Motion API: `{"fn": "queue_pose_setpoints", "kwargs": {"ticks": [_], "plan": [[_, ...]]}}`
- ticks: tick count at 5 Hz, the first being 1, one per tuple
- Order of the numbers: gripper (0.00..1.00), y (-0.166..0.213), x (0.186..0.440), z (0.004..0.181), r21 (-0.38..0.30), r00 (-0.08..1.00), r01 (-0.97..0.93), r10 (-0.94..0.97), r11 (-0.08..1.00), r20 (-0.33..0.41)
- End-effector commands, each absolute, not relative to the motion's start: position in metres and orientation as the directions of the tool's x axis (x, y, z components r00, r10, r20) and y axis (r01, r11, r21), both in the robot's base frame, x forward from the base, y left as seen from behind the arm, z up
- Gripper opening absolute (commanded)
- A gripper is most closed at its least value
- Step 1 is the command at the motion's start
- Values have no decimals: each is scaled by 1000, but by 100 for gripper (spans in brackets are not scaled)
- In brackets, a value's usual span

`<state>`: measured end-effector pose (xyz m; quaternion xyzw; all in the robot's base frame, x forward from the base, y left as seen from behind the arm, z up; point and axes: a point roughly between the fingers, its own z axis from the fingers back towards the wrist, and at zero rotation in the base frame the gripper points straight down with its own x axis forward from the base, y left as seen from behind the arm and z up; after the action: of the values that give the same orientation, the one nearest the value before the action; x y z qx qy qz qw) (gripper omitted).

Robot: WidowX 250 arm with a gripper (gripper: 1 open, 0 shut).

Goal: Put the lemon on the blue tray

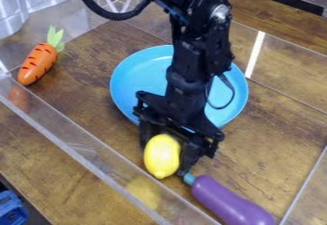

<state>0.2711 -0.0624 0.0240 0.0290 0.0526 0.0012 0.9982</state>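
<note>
Black arm comes down from the top of the view, wrist vertical, gripper [163, 154] pointing straight down at the wooden table [76, 114]. The lemon [161, 156] sits on the table between the 2 black fingers [198, 148], which bracket it left and right; jaws are closed in against its sides, so the gripper has hold of the lemon, though the fruit looks to be resting on the wood, not lifted. Lemon is bright yellow, oval, long axis roughly near-far. It lies just near of the blue tray [134, 80], outside the rim, not on it. The tray is round, shallow, sits in the middle of the table; the arm's lower link covers its center and right part. A thin black cable loops off the arm over the tray's right side. Purple eggplant [232, 205] lies to the near right, its light blue stem end just beside the lemon's near edge; touching or not, cannot tell. Orange carrot [38, 62] with green top lies well apart at the far left. Clear plastic wall [90, 157] runs along the near-left edge of the table.
</note>
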Motion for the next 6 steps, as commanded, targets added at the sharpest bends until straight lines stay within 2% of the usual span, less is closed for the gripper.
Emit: {"fn": "queue_pose_setpoints", "kwargs": {"ticks": [1, 2, 3, 4, 5, 6], "plan": [[0, -68, 285, 55, 49, 999, 23, -22, 999, -24], [0, -64, 288, 78, 61, 999, 32, -31, 998, -20], [0, -54, 295, 118, 90, 999, 28, -31, 996, 25], [0, -38, 305, 148, 105, 998, 6, -12, 994, 54], [0, -17, 313, 159, 114, 997, -22, 12, 993, 81], [0, -5, 305, 158, 120, 996, -18, 8, 993, 89]]}}
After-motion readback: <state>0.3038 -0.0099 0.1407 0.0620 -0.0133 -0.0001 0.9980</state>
